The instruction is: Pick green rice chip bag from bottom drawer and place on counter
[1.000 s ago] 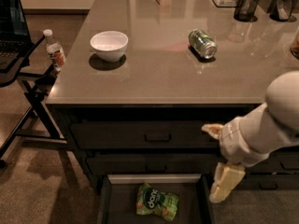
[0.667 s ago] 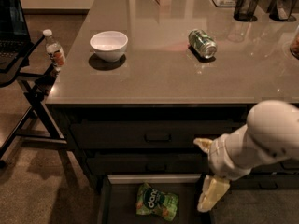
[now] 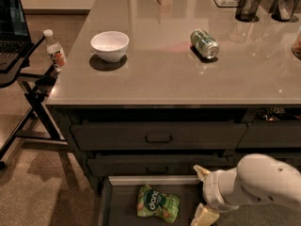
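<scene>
End effector: cream two-finger end effector (image 3: pixel 202 195), fingers apart, nothing held; low over the right part of the open drawer, just beside the bag.
Change: within the last second it dropped down and leftward from the drawer fronts; the bag has not moved.
Meaning: approach under way, grasp not yet made.
Bag: crinkly light-green rice chip bag (image 3: pixel 158 203), flat in the wide dark bottom drawer (image 3: pixel 120 208).
Axis: long axis left-right, right end slightly nearer the camera; top end cannot tell.
Destination: glossy grey-beige stone counter (image 3: pixel 155 74), above.

One bowl (image 3: pixel 109 45) by the left edge of the counter (image 3: pixel 155 79). One can (image 3: pixel 204 44) mid-counter. Two cups (image 3: pixel 247 6) at the far right corner. One bottle (image 3: pixel 55 49) off the left edge. One bag (image 3: pixel 158 203) in one open drawer (image 3: pixel 122 206) below the front edge. One gripper (image 3: pixel 203 194), fingers apart, just right of the bag.
</scene>
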